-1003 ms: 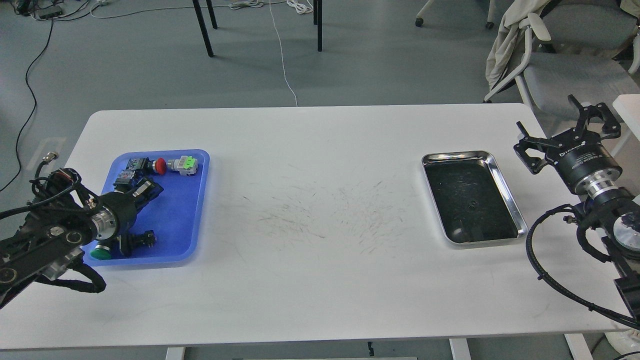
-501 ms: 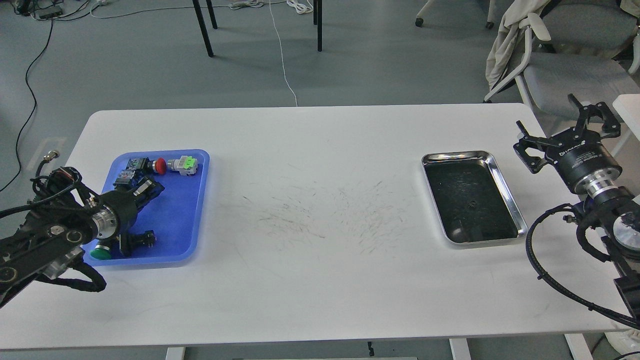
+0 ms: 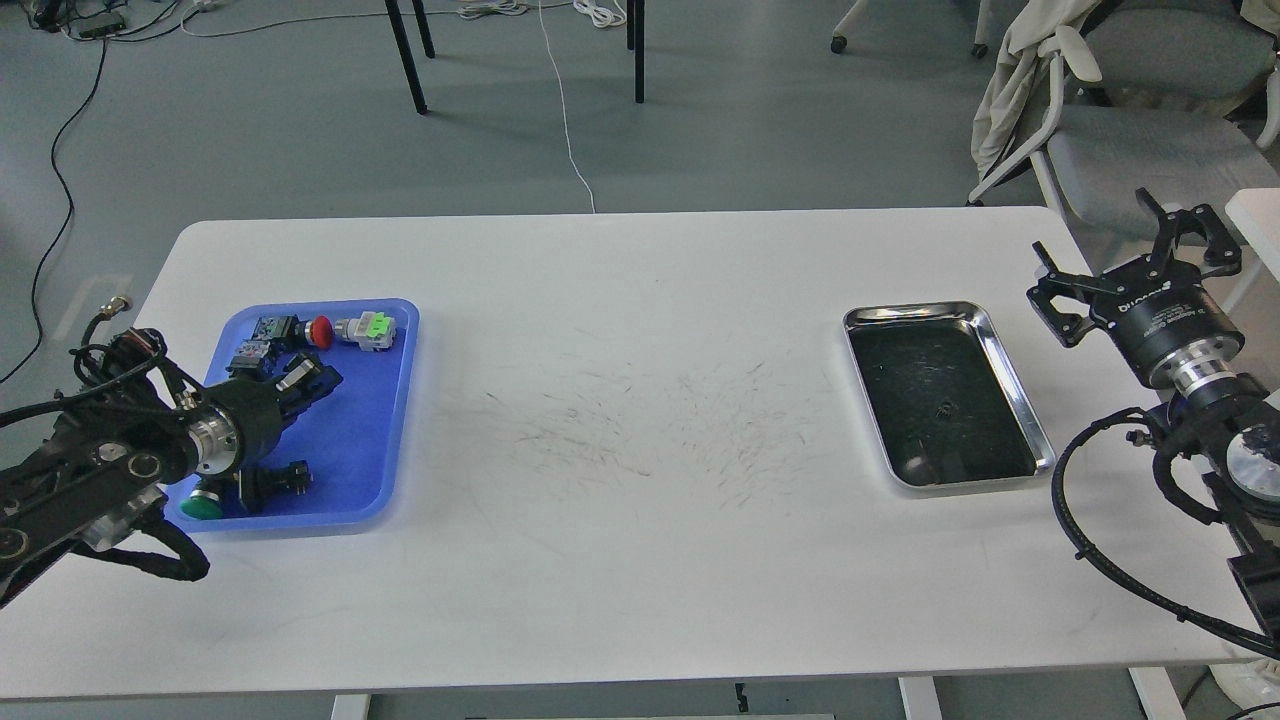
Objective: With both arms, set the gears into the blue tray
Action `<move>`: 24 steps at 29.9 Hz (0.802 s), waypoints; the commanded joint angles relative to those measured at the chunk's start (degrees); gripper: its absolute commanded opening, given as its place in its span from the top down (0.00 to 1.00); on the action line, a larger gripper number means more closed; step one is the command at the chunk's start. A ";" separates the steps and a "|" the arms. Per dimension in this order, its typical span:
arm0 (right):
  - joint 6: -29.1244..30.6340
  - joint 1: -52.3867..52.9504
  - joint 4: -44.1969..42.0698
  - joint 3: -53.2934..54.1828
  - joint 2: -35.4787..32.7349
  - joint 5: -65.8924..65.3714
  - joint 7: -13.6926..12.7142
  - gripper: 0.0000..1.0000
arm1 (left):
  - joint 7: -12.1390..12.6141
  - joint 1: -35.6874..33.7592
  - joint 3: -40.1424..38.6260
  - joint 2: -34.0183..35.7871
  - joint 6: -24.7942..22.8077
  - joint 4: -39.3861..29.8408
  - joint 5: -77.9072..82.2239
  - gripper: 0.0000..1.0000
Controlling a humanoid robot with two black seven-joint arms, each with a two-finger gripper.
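Observation:
The blue tray (image 3: 370,440) lies at the table's left side. My left gripper (image 3: 312,378) hangs low over the tray's middle; its dark fingers blur together, so I cannot tell its state or whether it holds anything. Nothing rests on the dark floor of the silver tray (image 3: 1015,375) at the right. My right gripper (image 3: 1095,232) stands open past that tray's right rim, near the table's right edge, with nothing between its claws. Any gear is hidden from me.
In the blue tray lie a red-capped button (image 3: 320,331), a grey-and-green connector (image 3: 368,328), a green-capped button (image 3: 202,506) and small black parts (image 3: 272,480). A chair (image 3: 1130,130) stands beyond the table's back right corner. The table's middle bears scuff marks (image 3: 660,420).
My left gripper has slid a little to the right over the blue tray, and its arm has dropped slightly. The right arm and the silver tray have not moved.

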 commanded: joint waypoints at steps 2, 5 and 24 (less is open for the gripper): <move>0.02 0.00 0.00 0.08 0.01 0.00 -0.09 0.03 | 0.40 -0.16 -0.06 0.29 -1.35 1.02 2.79 1.00; 0.02 0.00 0.00 -0.01 0.01 0.00 0.00 0.03 | 1.45 -0.60 0.03 0.47 -2.58 0.76 2.79 1.00; 0.02 0.00 0.00 -0.01 0.01 0.00 0.00 0.03 | 4.01 -0.69 -0.67 -0.24 -0.22 0.67 2.61 0.01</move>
